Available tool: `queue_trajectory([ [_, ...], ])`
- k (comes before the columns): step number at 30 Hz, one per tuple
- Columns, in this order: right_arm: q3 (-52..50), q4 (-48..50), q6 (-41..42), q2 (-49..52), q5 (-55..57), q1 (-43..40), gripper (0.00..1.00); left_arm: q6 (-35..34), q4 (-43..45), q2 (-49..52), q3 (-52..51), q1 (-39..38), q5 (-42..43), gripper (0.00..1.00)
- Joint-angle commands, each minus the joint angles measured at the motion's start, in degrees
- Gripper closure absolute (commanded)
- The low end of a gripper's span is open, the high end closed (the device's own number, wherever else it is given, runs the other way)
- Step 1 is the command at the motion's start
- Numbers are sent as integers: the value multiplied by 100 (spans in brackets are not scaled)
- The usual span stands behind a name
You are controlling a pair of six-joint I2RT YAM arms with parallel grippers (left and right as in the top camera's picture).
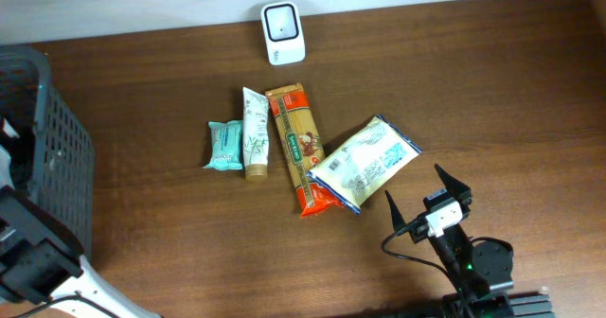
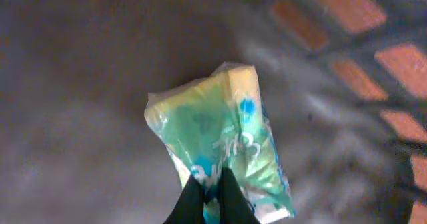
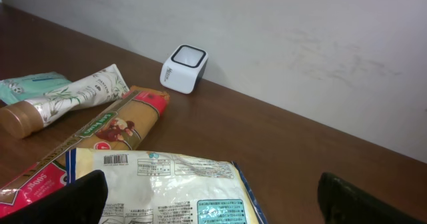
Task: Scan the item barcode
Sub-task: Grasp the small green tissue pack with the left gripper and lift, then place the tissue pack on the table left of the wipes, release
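left claw (image 2: 212, 179) is pinched tight on the edge of a green-and-yellow packet (image 2: 220, 127), near the basket mesh (image 2: 347, 57). right claw (image 1: 413, 182) gapes wide just beside the white pouch (image 1: 365, 162) on the tabletop (image 1: 492, 91), with the scanner (image 1: 282, 33) well apart at the far edge.

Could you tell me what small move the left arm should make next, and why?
Probably lift straight up: the left tool is shut on the green packet near the basket wall, so it must clear that before reaching the scanner.

White scanner (image 1: 282, 34), orange pasta pack (image 1: 295, 146), leaf-patterned white tube (image 1: 254, 129), seemingly green-and-yellow blurred packet (image 2: 220, 141).
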Motion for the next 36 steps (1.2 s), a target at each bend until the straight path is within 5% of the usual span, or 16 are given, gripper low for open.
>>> queue_trajectory([
  [1,-46,-13,87,-33,50,-15,1,31,-219,-1043,361,20,-76,100],
  [8,-46,-13,87,-33,50,-15,1,28,-457,-3926,382,-103,354,100],
  [12,-46,-13,85,-33,50,-15,1,28,-1093,-4778,380,-1064,1064,100],
  [16,-46,-13,87,-33,50,-15,2,33,-1832,-4715,94,-2448,1060,100],
  [24,-46,-13,87,-33,50,-15,2,-90,-1300,-4417,-2144,-4398,1060,100],
  [34,-46,-13,85,-33,50,-15,1,-916,-201,-3901,-3729,-5104,717,100],
  [36,-46,-13,87,-33,50,-15,1,-914,-157,-3901,-3740,-5112,715,87],
])
